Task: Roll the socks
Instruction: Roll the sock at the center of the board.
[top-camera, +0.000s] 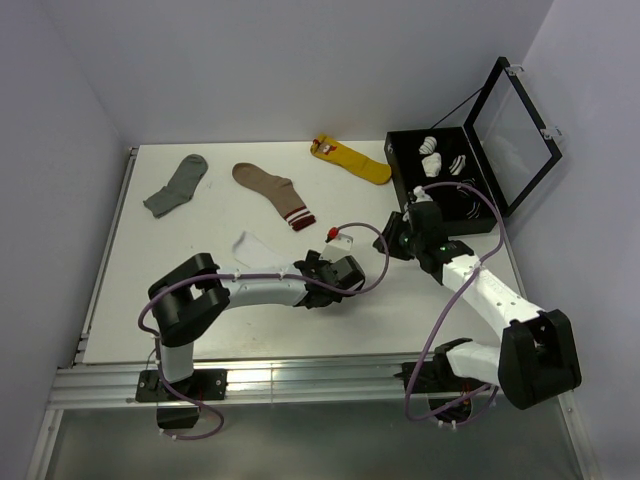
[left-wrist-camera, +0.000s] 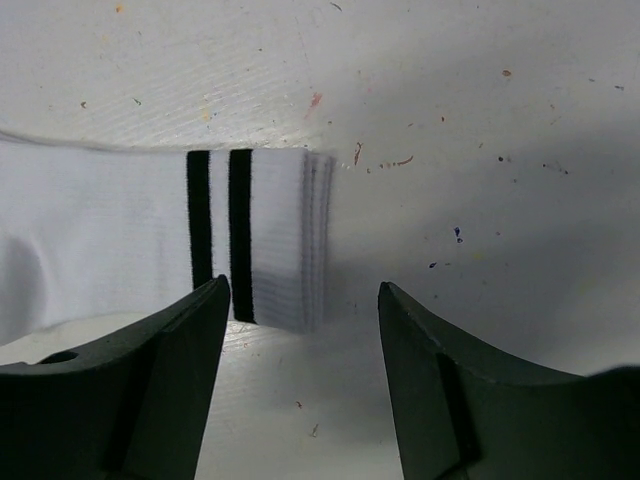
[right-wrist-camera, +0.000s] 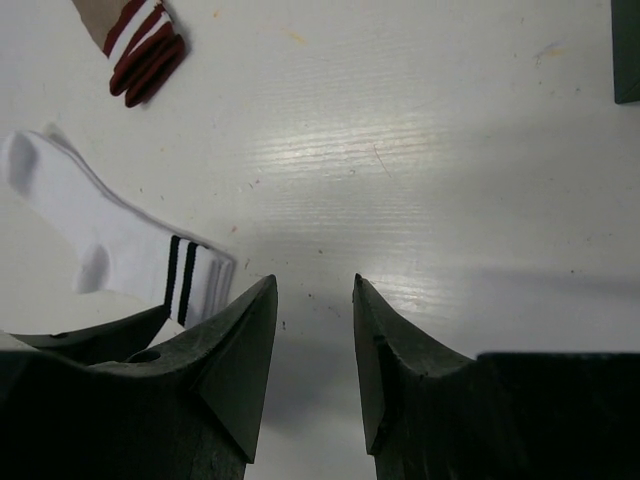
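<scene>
1. The left gripper (left-wrist-camera: 305, 290) has its jaws spread and empty. The socks (left-wrist-camera: 110, 235) lie flat just ahead, with the striped cuff end opposite the gap, towards its left finger.
2. Their long axis runs away to this claw's left.
3. The right gripper (right-wrist-camera: 315, 285), its jaws narrowly apart and empty, sits farther off, so the left arm is nearer.

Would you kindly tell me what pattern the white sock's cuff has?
Two black stripes on the white sock, clearest in the left wrist view.

Bright, even light; glare streak on table (right-wrist-camera: 330, 150) (right wrist view); striped sock (left-wrist-camera: 270, 240) cuff edge sharp; soft shadows.
</scene>
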